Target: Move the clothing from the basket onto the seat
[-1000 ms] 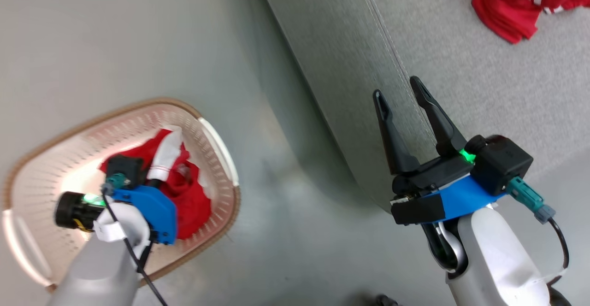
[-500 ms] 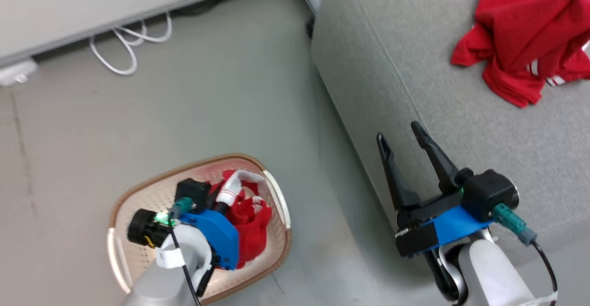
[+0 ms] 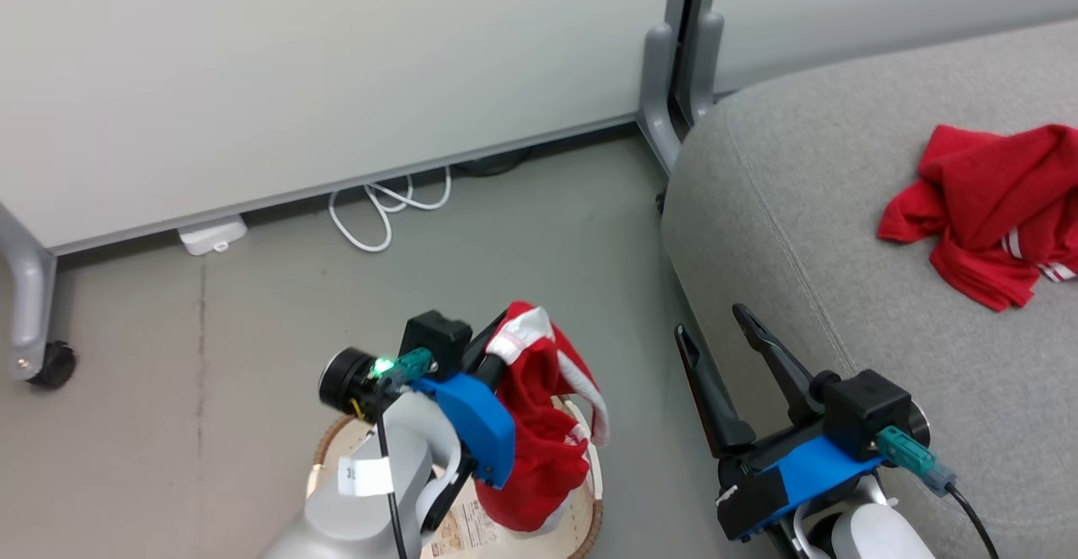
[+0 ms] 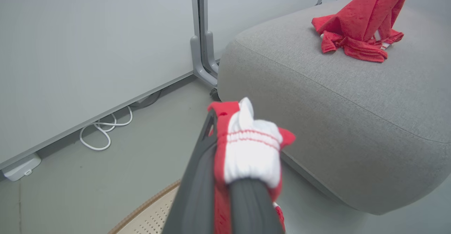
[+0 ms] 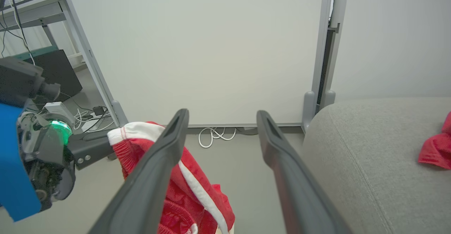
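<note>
My left gripper (image 3: pixel 503 342) is shut on a red garment with white waistband and white stripe (image 3: pixel 543 441), which hangs from it above the basket (image 3: pixel 324 451) at the bottom of the head view. The left wrist view has the bunched white trim (image 4: pixel 251 149) pinched between the dark fingers (image 4: pixel 197 177). A second red garment (image 3: pixel 994 205) lies crumpled on the grey seat (image 3: pixel 808 205), to the right. My right gripper (image 3: pixel 712 323) stands open with nothing in it, beside the seat's near corner. From the right wrist, the hanging garment (image 5: pixel 197 195) sits behind the left finger, reaching into the gap between the open fingers (image 5: pixel 282 156).
A white partition panel with grey post feet (image 3: pixel 665 87) stands behind. A white cable (image 3: pixel 379 214) and a white adapter (image 3: pixel 210 235) lie on the floor by it. A caster wheel (image 3: pixel 50 365) is at the far left. Grey floor separates basket and seat.
The head camera has tilted up, bringing the wall into view. My left gripper has lifted the red garment up out of the basket. The right gripper stays open.
</note>
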